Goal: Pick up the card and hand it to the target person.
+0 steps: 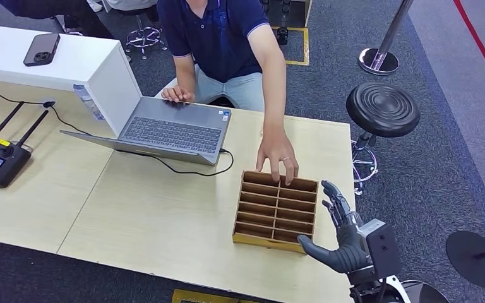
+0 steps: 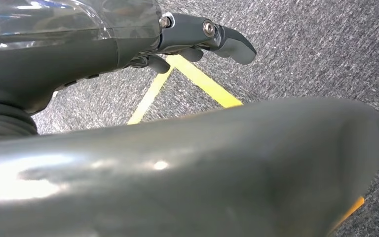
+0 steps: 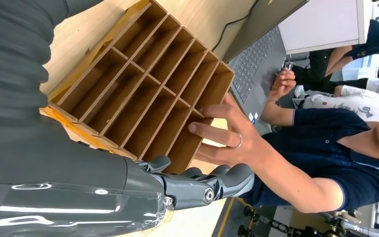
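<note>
My own thumb (image 2: 217, 168) blurred across most of the left wrist view, hiding the floor behind it. The person's fingertips (image 1: 284, 175) covered part of the box (image 1: 276, 211) rim. The head view's lower edge cut off my right arm.

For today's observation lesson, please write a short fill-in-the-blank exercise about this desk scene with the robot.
1. The person's hand rests on the far edge of the wooden ____.
2. The robot's right hand is open and holds ____.
3. On the white box lies a dark ____.
4. The open laptop stands on the ____.

Missing words: organizer; nothing; phone; table
</note>
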`<control>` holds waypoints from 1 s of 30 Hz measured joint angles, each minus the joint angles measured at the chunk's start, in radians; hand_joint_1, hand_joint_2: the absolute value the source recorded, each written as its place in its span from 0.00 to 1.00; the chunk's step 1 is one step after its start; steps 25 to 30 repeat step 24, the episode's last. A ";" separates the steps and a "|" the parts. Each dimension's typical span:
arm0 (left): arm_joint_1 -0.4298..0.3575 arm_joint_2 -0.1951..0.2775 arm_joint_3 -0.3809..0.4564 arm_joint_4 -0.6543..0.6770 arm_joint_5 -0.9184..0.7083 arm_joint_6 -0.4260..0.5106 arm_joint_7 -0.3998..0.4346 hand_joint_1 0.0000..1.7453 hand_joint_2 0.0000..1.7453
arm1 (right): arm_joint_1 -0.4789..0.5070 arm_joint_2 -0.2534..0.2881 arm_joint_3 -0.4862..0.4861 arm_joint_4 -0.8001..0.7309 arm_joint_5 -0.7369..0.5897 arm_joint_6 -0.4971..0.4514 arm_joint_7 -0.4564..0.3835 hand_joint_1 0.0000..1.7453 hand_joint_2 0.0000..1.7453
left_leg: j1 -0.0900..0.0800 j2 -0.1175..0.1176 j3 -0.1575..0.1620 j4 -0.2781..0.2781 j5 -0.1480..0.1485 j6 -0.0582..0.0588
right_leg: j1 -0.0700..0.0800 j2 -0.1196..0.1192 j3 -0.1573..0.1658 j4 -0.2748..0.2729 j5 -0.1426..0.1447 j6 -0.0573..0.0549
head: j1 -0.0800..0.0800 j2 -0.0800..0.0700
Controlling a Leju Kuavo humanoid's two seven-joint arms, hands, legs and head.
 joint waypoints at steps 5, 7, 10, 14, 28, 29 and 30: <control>0.000 0.001 -0.003 0.000 -0.004 0.000 0.002 0.00 0.00 | -0.009 0.004 0.018 0.010 0.001 0.008 -0.002 0.00 1.00 | 0.000 0.000 0.000 0.000 0.000 0.000 | 0.000 0.000 0.000 0.001 0.000 0.000 | 0.000 0.000; 0.000 0.002 -0.004 0.000 -0.005 -0.001 0.002 0.00 0.00 | -0.012 0.005 0.023 0.015 0.001 0.010 -0.003 0.00 1.00 | 0.000 0.000 0.000 0.000 0.000 0.000 | 0.000 0.000 0.000 0.000 0.000 0.000 | 0.000 0.000; -0.001 0.002 -0.004 0.000 -0.006 -0.001 0.002 0.00 0.00 | -0.012 0.006 0.024 0.016 0.001 0.011 -0.003 0.00 1.00 | 0.000 0.000 0.000 0.000 0.000 0.000 | 0.000 0.000 0.000 0.000 0.000 0.000 | 0.000 0.000; -0.001 0.002 -0.004 0.000 -0.006 -0.001 0.002 0.00 0.00 | -0.012 0.006 0.024 0.016 0.001 0.011 -0.003 0.00 1.00 | 0.000 0.000 0.000 0.000 0.000 0.000 | 0.000 0.000 0.000 0.000 0.000 0.000 | 0.000 0.000; 0.000 0.004 -0.012 0.000 -0.016 -0.005 0.007 0.00 0.00 | -0.016 0.016 0.027 0.065 -0.038 0.029 -0.036 0.00 1.00 | 0.000 0.001 0.000 0.000 0.000 0.000 | 0.000 0.001 0.000 0.000 0.000 0.000 | 0.000 0.000; 0.000 0.004 -0.012 0.000 -0.016 -0.005 0.007 0.00 0.00 | -0.016 0.016 0.027 0.065 -0.038 0.029 -0.036 0.00 1.00 | 0.000 0.001 0.000 0.000 0.000 0.000 | 0.000 0.001 0.000 0.000 0.000 0.000 | 0.000 0.000; 0.000 0.004 -0.012 0.000 -0.016 -0.005 0.007 0.00 0.00 | -0.016 0.016 0.027 0.065 -0.038 0.029 -0.036 0.00 1.00 | 0.000 0.001 0.000 0.000 0.000 0.000 | 0.000 0.001 0.000 0.000 0.000 0.000 | 0.000 0.000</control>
